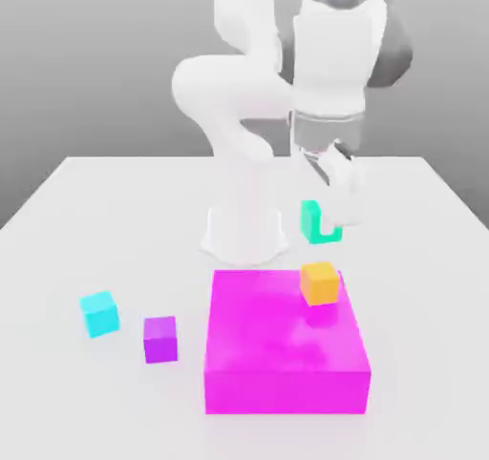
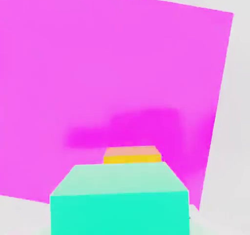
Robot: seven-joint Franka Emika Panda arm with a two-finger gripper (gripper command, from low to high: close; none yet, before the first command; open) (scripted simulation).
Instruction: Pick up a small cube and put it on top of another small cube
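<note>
My gripper [image 1: 332,221] is shut on the small sea-green cube [image 1: 314,220] and holds it in the air above the far right part of the big magenta block [image 1: 277,353]. The small orange cube [image 1: 320,282] rests on that block's top near its far right corner, a little below and in front of the held cube. In the hand view the sea-green cube [image 2: 119,200] is close to the camera, and the orange cube [image 2: 132,154] peeks out just past it, on the magenta block [image 2: 97,73].
A cyan-blue cube [image 1: 99,313] and a purple cube [image 1: 159,339] lie on the white table [image 1: 95,219] at the exterior view's left of the magenta block. The arm's white base [image 1: 244,231] stands behind the block.
</note>
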